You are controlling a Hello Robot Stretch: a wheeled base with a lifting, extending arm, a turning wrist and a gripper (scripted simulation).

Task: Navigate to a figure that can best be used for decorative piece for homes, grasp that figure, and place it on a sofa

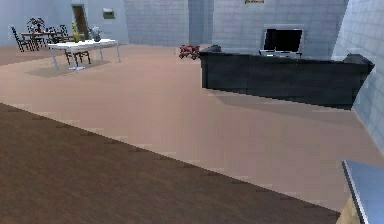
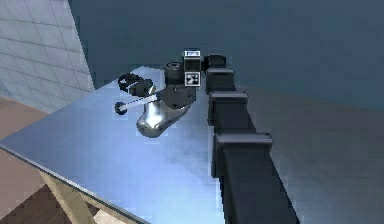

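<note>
**Hand at silvery lump on metal table, sofa far across the room**

Arm (image 2: 235,140) reaches out over the steel-grey table (image 2: 70,140), with the hand (image 2: 127,96) at its far end. A silvery lump (image 2: 155,120), likely the figure, lies on the table right at the hand; it is too blobby to name for sure. Cannot tell if the fingers are spread or pressed together, whether the hand holds anything, or whether it touches the lump. The dark sofa (image 1: 280,75) stands well apart across open floor.

Risks, as I judge them: the lump lies flat on a smooth top, so a glancing finger would likely push or spin it rather than catch it. The rounded shiny body looks slippery, and a grip off its middle could let it swing or drop during the carry. The table corner is close by the base, so a turn could clip it.

Lump's long axis runs from the arm side view's lower left up to the right, slantwise to the arm. Its fatter end is lower left, its narrow end by the hand's dark body.
</note>
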